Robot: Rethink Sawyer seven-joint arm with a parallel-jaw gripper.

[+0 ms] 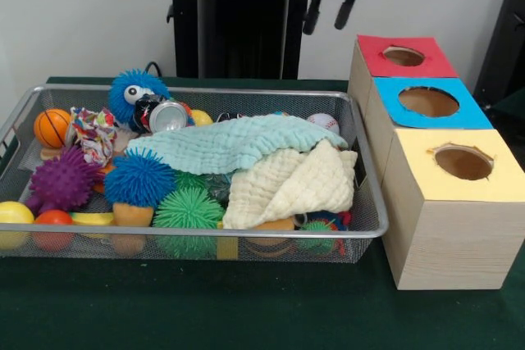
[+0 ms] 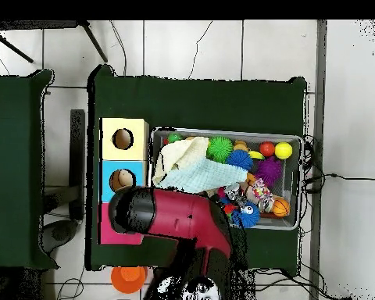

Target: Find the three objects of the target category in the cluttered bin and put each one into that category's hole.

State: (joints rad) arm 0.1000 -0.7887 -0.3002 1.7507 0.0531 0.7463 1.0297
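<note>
The silver wire-mesh bin (image 1: pixel 373 231) fills the table's left and middle, crowded with balls, toys and two cloths; it also shows in the overhead view (image 2: pixel 222 131). An orange soft thing (image 1: pixel 275 225) peeks from under the cream cloth (image 1: pixel 287 182) at the front rim, mostly hidden. I cannot make out any other plush animal. Three wooden boxes stand right of the bin, with a hole in the red top (image 1: pixel 404 56), the blue top (image 1: pixel 428 102) and the yellow top (image 1: pixel 463 161). My gripper (image 1: pixel 325 29) hangs open and empty, high above the bin's far right corner.
A teal cloth (image 1: pixel 234 141) lies over the bin's middle. Blue (image 1: pixel 139 178), green (image 1: pixel 189 211) and purple (image 1: pixel 61 179) puffer balls, a rope toy (image 1: pixel 94 135), a can (image 1: pixel 168 115) and a blue furry toy with eyes (image 1: pixel 135 92) crowd the left. My arm (image 2: pixel 183 215) covers the red box from above.
</note>
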